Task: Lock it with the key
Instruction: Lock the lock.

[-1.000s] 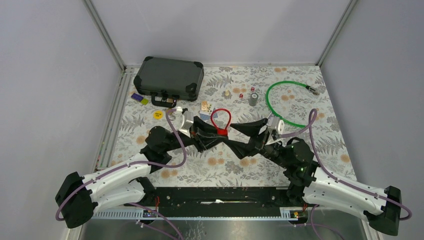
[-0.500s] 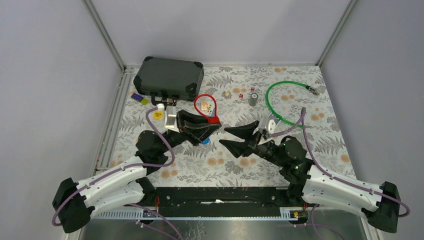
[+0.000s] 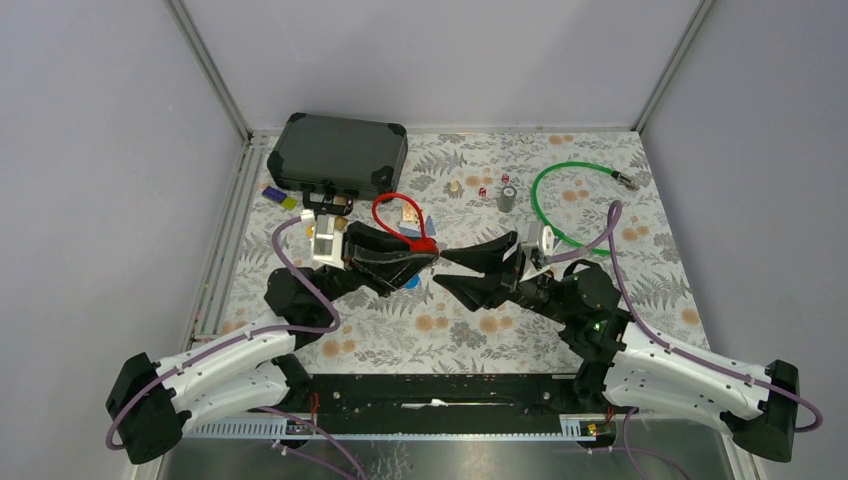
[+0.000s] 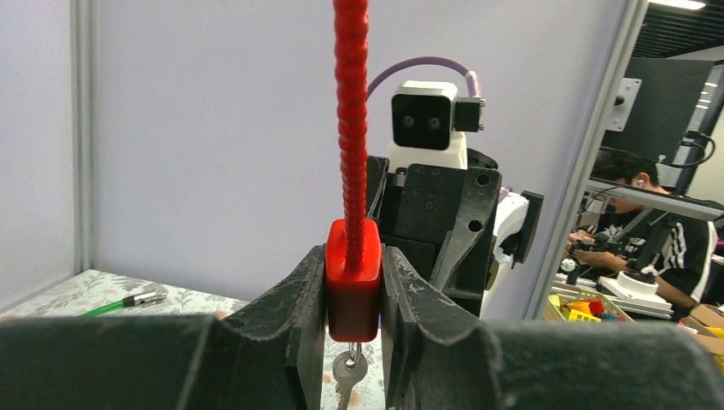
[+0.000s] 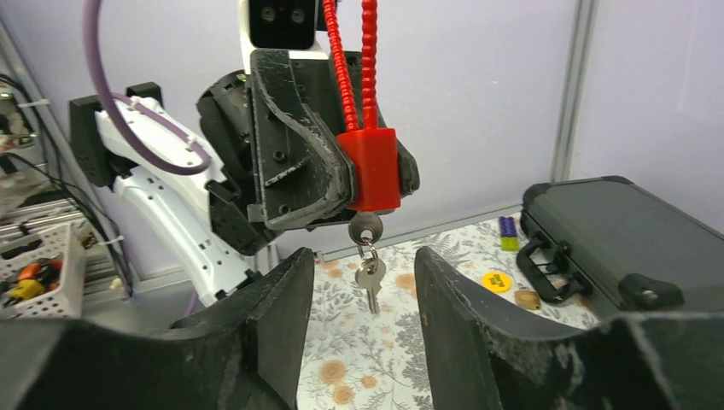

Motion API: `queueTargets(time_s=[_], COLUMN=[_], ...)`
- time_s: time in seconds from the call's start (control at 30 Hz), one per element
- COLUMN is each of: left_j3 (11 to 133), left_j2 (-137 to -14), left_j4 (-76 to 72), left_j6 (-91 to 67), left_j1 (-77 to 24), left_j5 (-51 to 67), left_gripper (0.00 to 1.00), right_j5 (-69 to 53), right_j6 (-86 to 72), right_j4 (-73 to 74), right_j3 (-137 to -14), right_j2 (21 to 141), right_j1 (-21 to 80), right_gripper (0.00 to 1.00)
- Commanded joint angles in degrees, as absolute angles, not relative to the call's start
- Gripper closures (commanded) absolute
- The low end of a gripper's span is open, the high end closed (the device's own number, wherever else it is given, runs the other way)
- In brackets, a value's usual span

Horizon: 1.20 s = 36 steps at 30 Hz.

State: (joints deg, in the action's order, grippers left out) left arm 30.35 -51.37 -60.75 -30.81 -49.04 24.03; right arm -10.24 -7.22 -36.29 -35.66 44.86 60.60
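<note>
The lock is being offered up for the key turn. The left hand (image 3: 425, 252) is pinched on the red body of the cable lock (image 5: 369, 171), which is held above the middle of the table with its loop upward. The key (image 5: 366, 228) is seated in its underside, and a spare is hung from the ring. The right hand (image 5: 360, 256) is spread, its fingers set to either side of the hanging keys and touching nothing. Next, it is judged, the key head must be closed on squarely and twisted while the lock is kept steady. The table (image 3: 665, 265) is covered with a leaf-patterned cloth. A dark case (image 3: 340, 155) is set at the far left corner, and a green cable (image 3: 570, 164) is looped near the far right corner. Plain grey walls are seen on three sides.
</note>
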Motion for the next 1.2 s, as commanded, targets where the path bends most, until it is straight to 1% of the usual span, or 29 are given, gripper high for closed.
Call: queueTargets(time_s=[0.0, 0.03, 0.17, 0.2, 0.27, 0.37, 0.43, 0.6, 0.9, 1.03, 1.17], left_j3=[30.88, 31.04, 31.55, 31.55, 31.47, 31.38, 31.38, 31.64, 32.34, 32.38, 32.43], left_j2=[-51.79, -52.03, -52.75, -52.81, -52.93, -53.02, -53.14, -53.86, -55.34, -55.72, -55.68], left_j4=[-68.69, -69.13, -70.40, -70.73, -71.17, -71.45, -71.73, -73.14, -73.96, -74.35, -74.53], left_j6=[-33.22, -33.52, -34.37, -34.55, -34.75, -34.89, -35.09, -35.76, -36.42, -36.56, -36.62], left_j1=[-48.87, -48.86, -48.78, -48.78, -48.85, -48.85, -48.86, -48.87, -48.86, -48.87, -48.87], left_j5=[27.78, 28.42, 30.72, 30.91, 31.27, 31.76, 32.11, 33.15, 34.42, 34.59, 34.40], left_gripper=[1.00, 1.00, 1.00, 1.00, 1.00, 1.00, 1.00, 1.00, 1.00, 1.00, 1.00], right_j5=[-14.49, -14.79, -14.53, -14.51, -14.54, -14.61, -14.67, -14.30, -14.90, -15.20, -15.61], right_j6=[-10.91, -11.33, -12.42, -12.45, -12.63, -12.70, -12.74, -12.62, -12.44, -12.47, -12.79], right_j4=[-37.18, -37.18, -37.26, -37.27, -37.35, -37.34, -37.34, -37.60, -37.75, -37.79, -37.70], right_j3=[-38.43, -38.56, -38.89, -39.01, -39.22, -39.49, -39.57, -39.41, -39.66, -39.48, -39.12], right_j2=[44.43, 44.58, 44.93, 44.84, 44.48, 44.03, 43.87, 43.86, 43.95, 44.27, 44.68], right_j1=[60.60, 60.56, 60.33, 60.30, 60.29, 60.28, 60.31, 60.29, 60.29, 60.29, 60.26], right_gripper=[0.48, 0.51, 0.64, 0.66, 0.66, 0.61, 0.61, 0.64, 0.65, 0.68, 0.69])
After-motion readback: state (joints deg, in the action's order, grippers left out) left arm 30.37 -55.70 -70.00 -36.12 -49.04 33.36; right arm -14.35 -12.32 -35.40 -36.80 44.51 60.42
